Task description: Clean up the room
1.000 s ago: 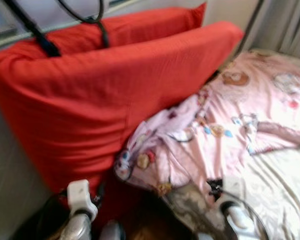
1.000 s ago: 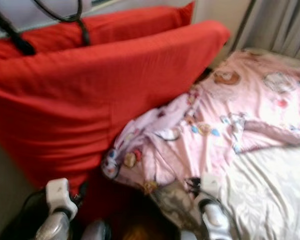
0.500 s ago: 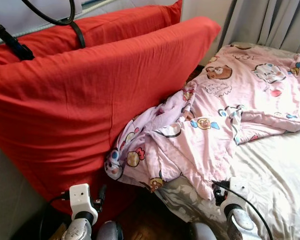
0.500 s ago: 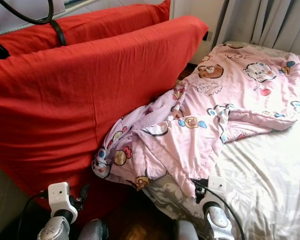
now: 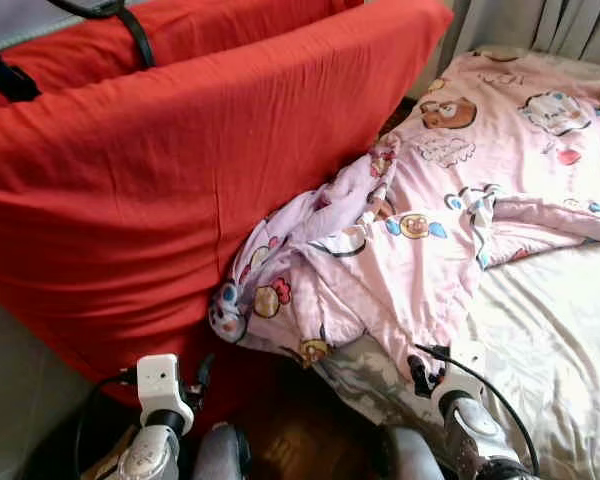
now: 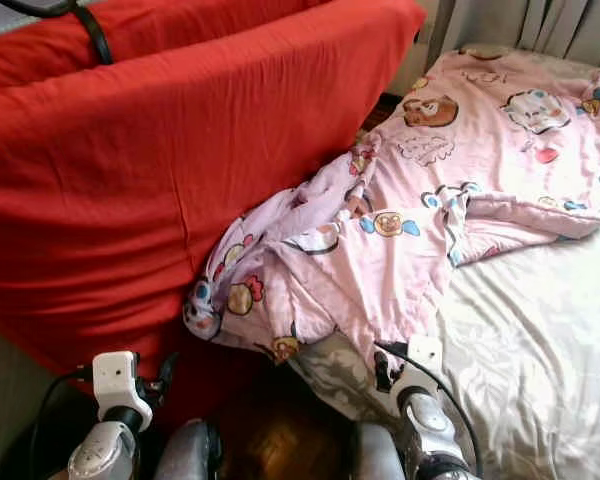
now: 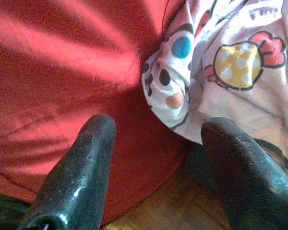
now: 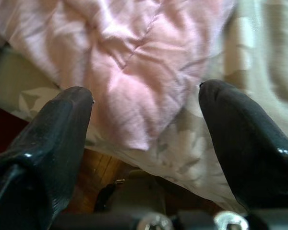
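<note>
- Since half a sec ago your whole head view has tipped down and shifted a bit: curtains nearly gone from the top edge, more floor and both forearms at the bottom. That's camera motion, not the bedding moving. My read: you're bending/closing in on the bed edge, so the tidy-up is at approach stage, nothing grasped yet.
- Far left: two big red cushions [image 5: 180, 170] standing on edge, one behind the other, w/ a black strap [image 5: 130, 40] draped over the rear one. They lean right beside the bed and crowd the gap you're standing in.
- Left gripper [image 7: 153, 158]: fingers spread apart, holding nothing. It hangs low, aimed at the seam where the front red cushion meets the hanging blanket corner; wood floor [image 7: 182, 211] just below.
- Centre: pink cartoon-print blanket [image 5: 430, 230], the thing most likely to sort out, is crumpled, spread over the bed and spilling off its near-left corner against the cushion.
- Right gripper [image 8: 146, 129]: also splayed, empty, pointing at the blanket's hanging edge over the patterned sheet [image 8: 192, 158].
- Right: pale bed sheet [image 5: 560, 340] bare, so there's room to pull the blanket flat that way.
- Obstacles, imo: cushion pins the blanket's left fold; the cable by your right wrist [image 5: 480, 380] could snag on loose fabric.
</note>
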Motion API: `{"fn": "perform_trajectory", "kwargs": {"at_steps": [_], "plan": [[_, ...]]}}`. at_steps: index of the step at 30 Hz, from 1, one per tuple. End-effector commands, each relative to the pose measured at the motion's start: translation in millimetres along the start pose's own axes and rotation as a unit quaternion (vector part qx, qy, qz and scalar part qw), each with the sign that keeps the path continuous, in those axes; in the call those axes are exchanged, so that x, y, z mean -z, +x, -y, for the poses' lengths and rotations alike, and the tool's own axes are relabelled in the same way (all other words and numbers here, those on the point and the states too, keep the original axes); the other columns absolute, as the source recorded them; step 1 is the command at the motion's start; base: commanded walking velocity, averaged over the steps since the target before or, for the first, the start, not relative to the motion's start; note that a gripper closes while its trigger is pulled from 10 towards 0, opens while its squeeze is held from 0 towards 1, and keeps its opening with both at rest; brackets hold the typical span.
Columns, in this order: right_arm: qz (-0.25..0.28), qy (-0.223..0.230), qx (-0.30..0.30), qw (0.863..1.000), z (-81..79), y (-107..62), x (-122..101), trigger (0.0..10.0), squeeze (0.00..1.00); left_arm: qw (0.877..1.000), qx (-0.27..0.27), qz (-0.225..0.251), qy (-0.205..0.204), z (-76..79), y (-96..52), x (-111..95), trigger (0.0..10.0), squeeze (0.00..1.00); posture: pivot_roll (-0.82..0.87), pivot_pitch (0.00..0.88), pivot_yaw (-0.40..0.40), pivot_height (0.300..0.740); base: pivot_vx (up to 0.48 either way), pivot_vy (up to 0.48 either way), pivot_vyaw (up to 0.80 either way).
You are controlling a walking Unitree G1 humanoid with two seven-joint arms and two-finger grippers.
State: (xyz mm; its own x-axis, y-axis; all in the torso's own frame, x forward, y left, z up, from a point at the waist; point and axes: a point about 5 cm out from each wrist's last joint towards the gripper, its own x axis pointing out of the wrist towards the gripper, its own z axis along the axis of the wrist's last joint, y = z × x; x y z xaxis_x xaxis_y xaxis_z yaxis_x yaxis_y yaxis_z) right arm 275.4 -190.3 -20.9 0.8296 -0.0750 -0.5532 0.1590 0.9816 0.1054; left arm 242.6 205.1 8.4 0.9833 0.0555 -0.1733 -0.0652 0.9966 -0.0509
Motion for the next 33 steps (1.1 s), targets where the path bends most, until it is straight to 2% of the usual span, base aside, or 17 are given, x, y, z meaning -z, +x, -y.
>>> {"fn": "perform_trajectory", "kwargs": {"at_steps": [1, 10, 16, 28, 29, 33], "plan": [[-0.011, -0.007, -0.011, 1.000, -6.1, 0.5, 2, 10.0, 0.00, 1.000, 0.001, -0.012, -0.002, -0.2, -5.3, 4, 10.0, 0.00, 0.03, 0.236, 0.048, 0.615, 0.000, 0.000, 0.00], [-0.009, -0.023, -0.016, 1.000, -5.4, 1.3, -1, 10.0, 0.00, 1.000, -0.005, -0.017, -0.009, 3.7, -22.1, 6, 10.0, 0.00, 0.06, 0.283, 0.032, 0.615, 0.000, 0.000, 0.00], [-0.005, -0.042, 0.000, 0.999, -1.9, 1.5, -3, 10.0, 0.00, 1.000, -0.009, -0.024, -0.010, 3.1, -27.8, 7, 10.0, 0.00, 0.06, 0.302, 0.025, 0.615, 0.000, 0.000, 0.00], [-0.002, -0.042, 0.000, 0.999, -0.2, 1.2, -3, 10.0, 0.00, 0.999, -0.017, -0.029, -0.012, 1.8, -32.6, 5, 10.0, 0.00, 0.07, 0.322, 0.026, 0.615, 0.000, 0.000, 0.00], [0.000, -0.042, -0.005, 0.999, -1.0, 1.2, -4, 0.0, 0.00, 0.999, -0.019, -0.033, -0.012, 1.4, -34.4, 6, 10.0, 0.00, 0.07, 0.323, 0.025, 0.615, 0.000, 0.000, 0.00], [0.001, -0.048, -0.009, 0.999, -2.6, 1.4, -4, 0.0, 0.00, 0.999, -0.020, -0.037, -0.012, 1.7, -35.4, 6, 10.0, 0.00, 0.07, 0.327, 0.022, 0.615, 0.000, 0.000, 0.00]]}}
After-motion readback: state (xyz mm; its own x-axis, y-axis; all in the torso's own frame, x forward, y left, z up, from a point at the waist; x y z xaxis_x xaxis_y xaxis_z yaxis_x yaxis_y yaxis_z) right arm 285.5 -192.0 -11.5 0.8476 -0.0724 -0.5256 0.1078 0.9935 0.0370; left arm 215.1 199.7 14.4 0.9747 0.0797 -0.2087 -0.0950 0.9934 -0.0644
